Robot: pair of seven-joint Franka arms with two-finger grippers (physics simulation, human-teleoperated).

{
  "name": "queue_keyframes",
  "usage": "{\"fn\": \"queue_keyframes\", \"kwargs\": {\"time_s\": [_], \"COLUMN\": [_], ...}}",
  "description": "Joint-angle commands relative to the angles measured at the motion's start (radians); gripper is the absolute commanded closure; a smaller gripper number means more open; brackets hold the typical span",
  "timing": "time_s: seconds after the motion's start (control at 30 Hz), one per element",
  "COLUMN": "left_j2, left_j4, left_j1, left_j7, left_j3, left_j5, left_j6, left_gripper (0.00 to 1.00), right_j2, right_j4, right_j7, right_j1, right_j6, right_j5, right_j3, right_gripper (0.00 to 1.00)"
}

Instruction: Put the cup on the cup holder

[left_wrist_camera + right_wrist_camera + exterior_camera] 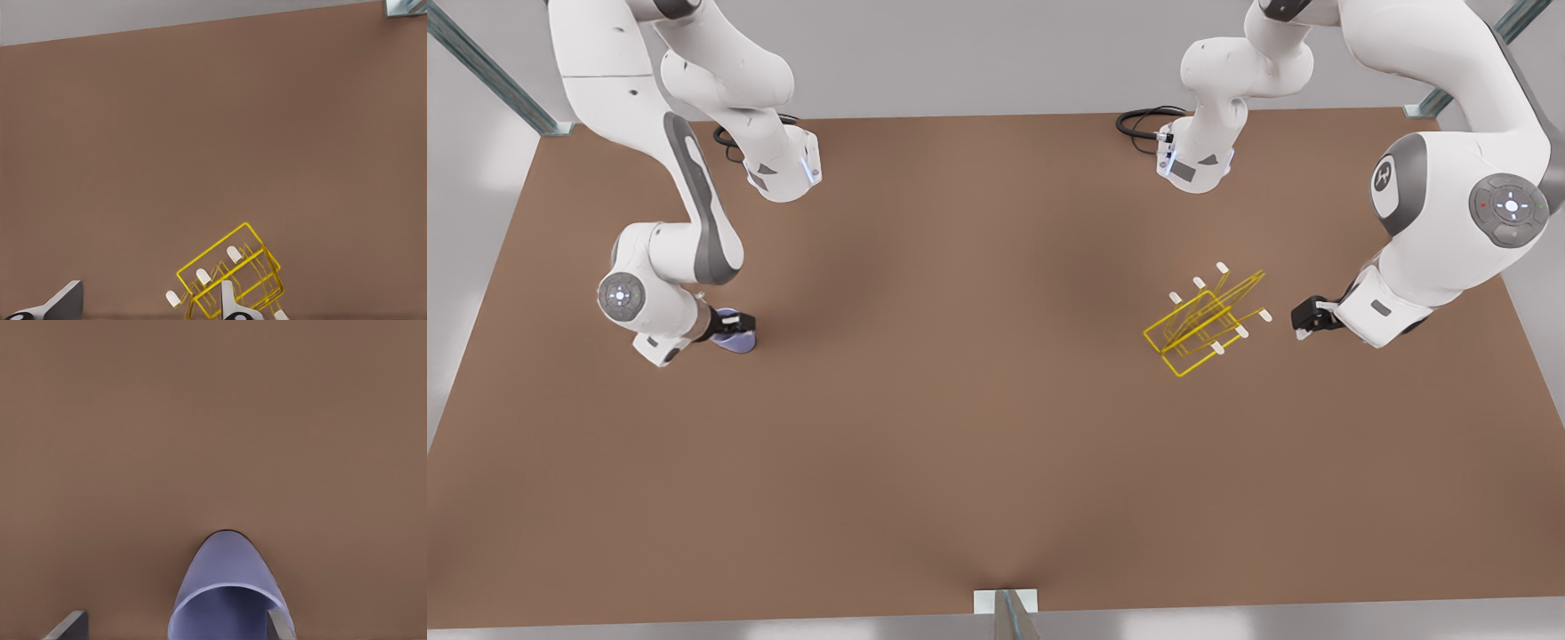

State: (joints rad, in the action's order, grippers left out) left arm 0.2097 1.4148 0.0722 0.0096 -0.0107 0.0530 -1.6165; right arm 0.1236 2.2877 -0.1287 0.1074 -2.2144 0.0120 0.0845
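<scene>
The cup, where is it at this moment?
The cup is on the table at the front view's left, at the right gripper, far from the cup holder.

I see soft, even light from above on the brown tabletop (960, 444). No glare shows on it. Faint dark patches sit under each arm and a small shadow lies beside the cup (736, 340). Both wrist views look a little soft and smooth.
</scene>
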Motion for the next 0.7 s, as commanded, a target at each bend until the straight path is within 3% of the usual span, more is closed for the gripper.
{"fn": "queue_keyframes", "kwargs": {"time_s": [0.0,0.23,0.53,0.67], "left_j2": [-0.001,-0.001,-0.003,-0.003], "left_j4": [0.000,0.000,0.001,0.001], "left_j1": [0.000,0.000,0.000,0.000], "left_j7": [0.004,0.004,0.004,0.004], "left_j3": [0.000,0.000,0.003,0.003], "left_j5": [0.001,0.001,0.001,-0.001], "left_j6": [0.001,0.001,0.006,0.006], "left_gripper": [0.00,0.00,0.00,0.00], "right_j2": [-0.019,-0.032,-0.032,-0.019], "right_j4": [0.035,0.147,0.180,0.180], "right_j7": [-0.028,-0.012,-0.012,-0.012], "right_j1": [0.000,0.000,0.000,0.000], "right_j6": [-0.149,-0.286,-0.315,-0.320], "right_j5": [-0.001,-0.003,-0.003,-0.003], "right_j3": [0.000,0.000,0.000,0.000], "right_gripper": [0.00,0.00,0.00,0.05]}}
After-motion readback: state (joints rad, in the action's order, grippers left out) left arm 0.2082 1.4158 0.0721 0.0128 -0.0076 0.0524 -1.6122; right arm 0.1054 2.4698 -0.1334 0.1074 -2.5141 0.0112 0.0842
